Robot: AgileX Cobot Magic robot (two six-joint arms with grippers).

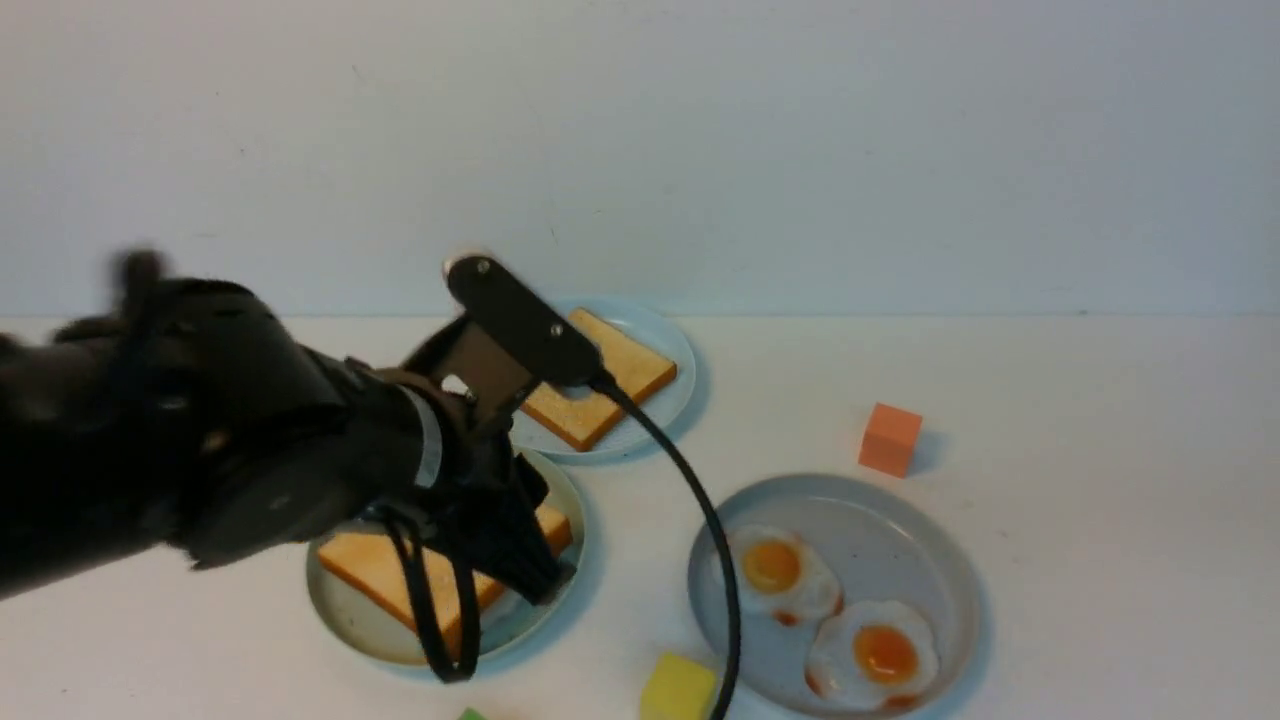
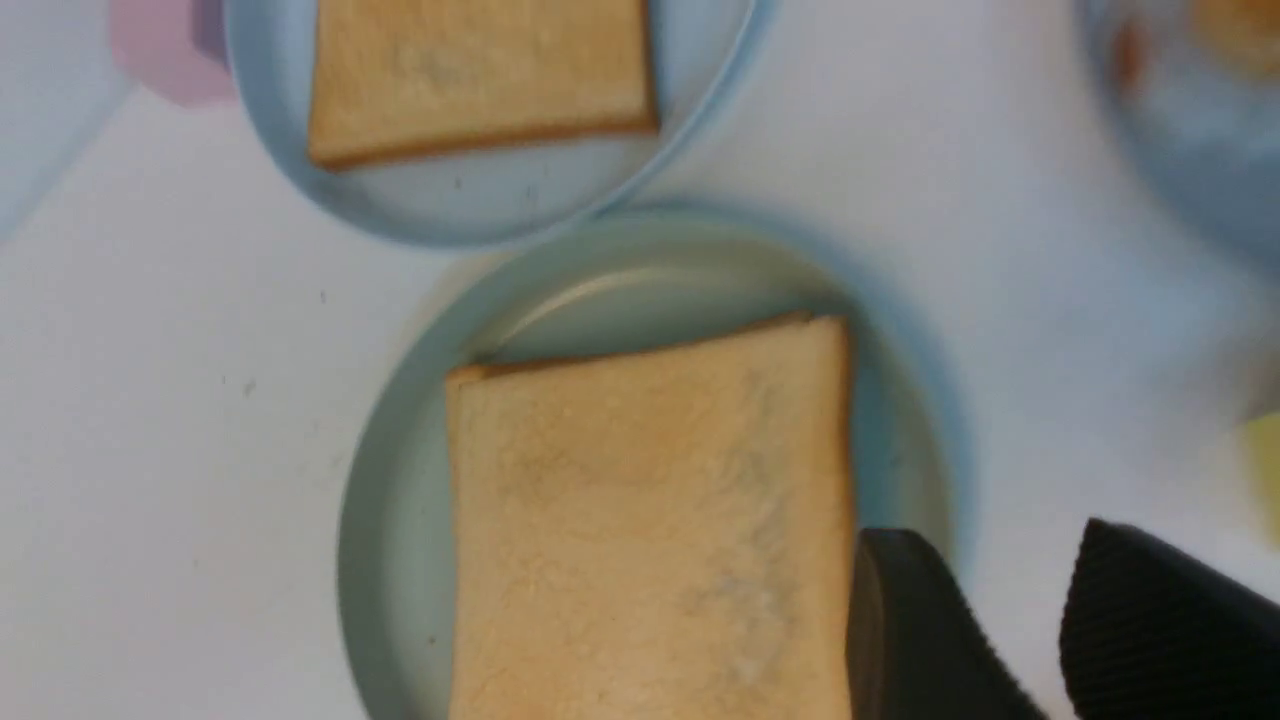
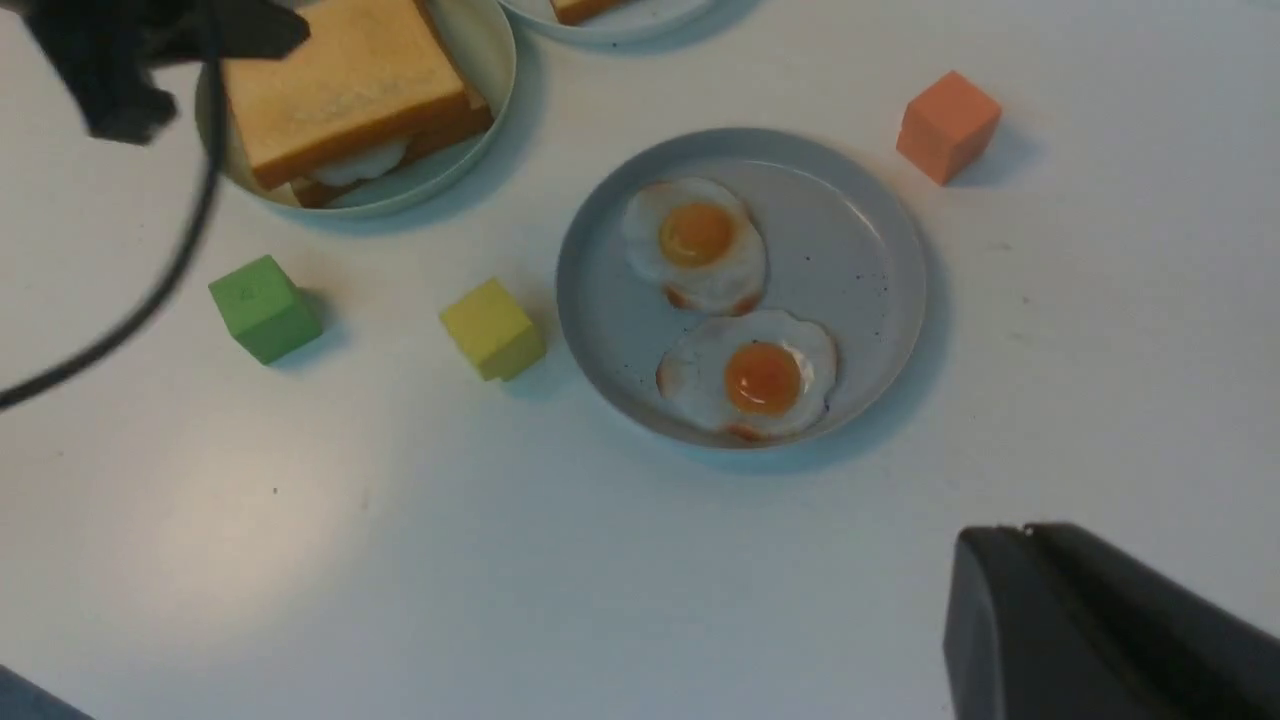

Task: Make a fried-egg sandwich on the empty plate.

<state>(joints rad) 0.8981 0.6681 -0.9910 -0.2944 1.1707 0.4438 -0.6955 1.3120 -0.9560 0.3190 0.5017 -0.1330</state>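
Note:
The mint-green plate (image 1: pixel 365 628) holds a stacked sandwich. Its top toast (image 1: pixel 375 570) also shows in the left wrist view (image 2: pixel 640 520). In the right wrist view a white egg edge (image 3: pixel 360 165) peeks out between the top toast (image 3: pixel 340 85) and a lower toast. My left gripper (image 1: pixel 545 588) is moving well above the plate's right side. Its jaws (image 2: pixel 990 540) are apart and empty. My right gripper (image 3: pixel 1020 532) is shut and empty, high over bare table, away from the plates.
A pale-blue plate (image 1: pixel 670 345) behind holds one toast (image 1: pixel 600 385). A grey-blue plate (image 1: pixel 900 540) to the right holds two fried eggs (image 1: pixel 775 570) (image 1: pixel 880 655). An orange block (image 1: pixel 889 438), a yellow block (image 1: pixel 678 688) and a green block (image 3: pixel 263 307) lie around.

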